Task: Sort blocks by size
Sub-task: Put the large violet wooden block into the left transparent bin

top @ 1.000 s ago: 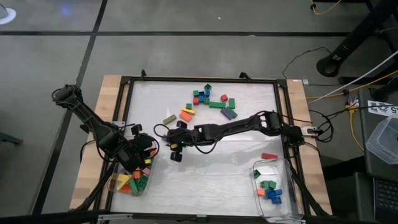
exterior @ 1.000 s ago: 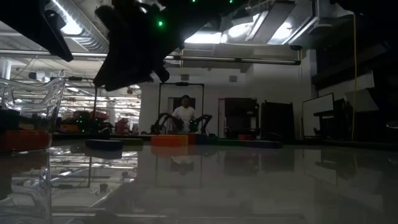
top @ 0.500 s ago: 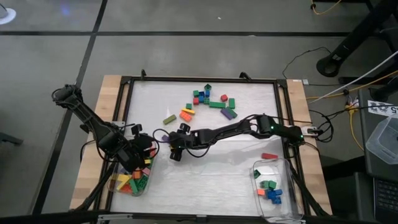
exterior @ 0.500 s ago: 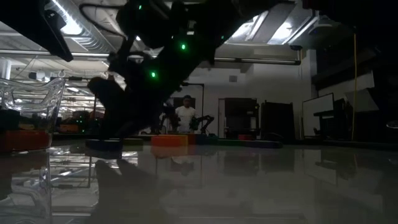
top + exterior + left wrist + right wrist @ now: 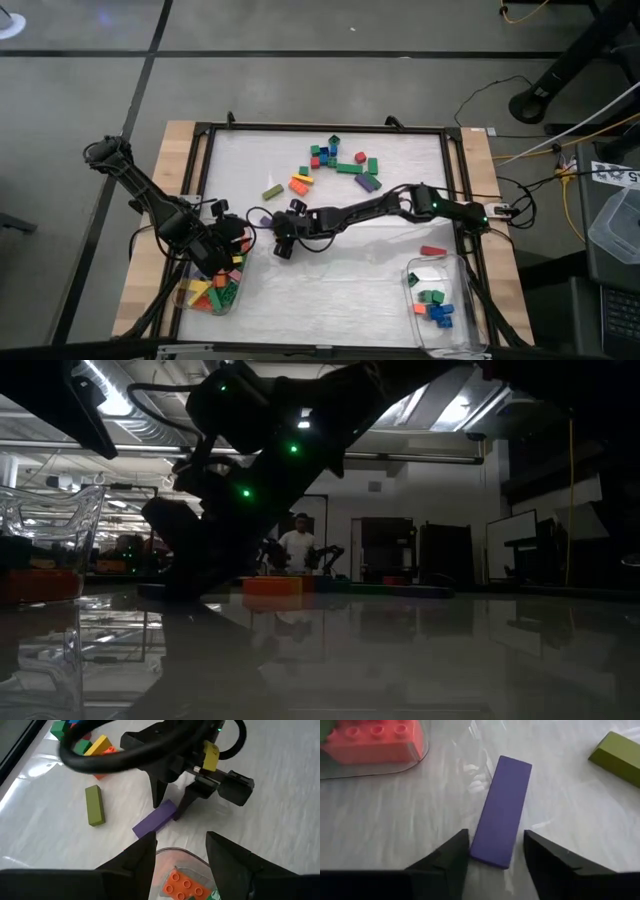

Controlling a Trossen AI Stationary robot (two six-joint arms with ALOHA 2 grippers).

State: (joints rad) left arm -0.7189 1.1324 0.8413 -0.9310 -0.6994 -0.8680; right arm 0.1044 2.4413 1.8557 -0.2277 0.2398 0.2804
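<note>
Beside the left tub (image 5: 205,300), the right gripper (image 5: 492,851) has dropped lower, fingers spread astride a long flat purple block (image 5: 502,810) lying on the table; the left gripper (image 5: 178,851) hovers, spread, empty.

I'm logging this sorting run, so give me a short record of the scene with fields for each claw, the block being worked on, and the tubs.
right claw: open, fingers either side of one end of the purple block, at the table
purple block: long, lying flat beside the left tub
left claw: open, above the left tub
left tub: mixed coloured blocks
right tub: a few small blocks
olive block: lying flat nearby
</note>
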